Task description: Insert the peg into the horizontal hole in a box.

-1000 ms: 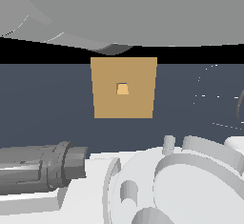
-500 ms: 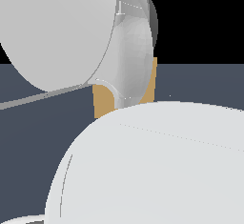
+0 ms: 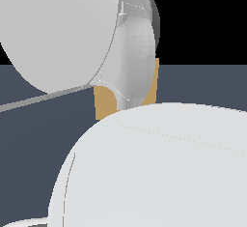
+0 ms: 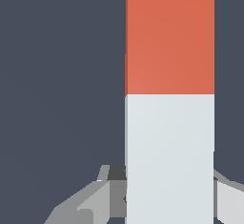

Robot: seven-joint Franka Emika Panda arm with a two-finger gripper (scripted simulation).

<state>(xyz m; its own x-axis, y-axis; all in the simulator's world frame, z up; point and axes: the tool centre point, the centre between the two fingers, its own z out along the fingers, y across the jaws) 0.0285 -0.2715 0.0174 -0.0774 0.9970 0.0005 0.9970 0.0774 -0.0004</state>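
The gripper (image 4: 167, 204) straddles the pale end of the peg (image 4: 169, 99), jaws either side but contact unclear, presumably for grasping, while the arm hides most of the box (image 3: 105, 103).

You see the peg (image 4: 169, 99) filling much of the wrist view, a straight square bar. Its pale grey-white part lies at the hand (image 4: 169, 197), and its orange-red part runs on away from it. One grey finger (image 4: 102, 197) shows on each side of the white end, pressed against it. Behind lies plain dark blue-grey ground.
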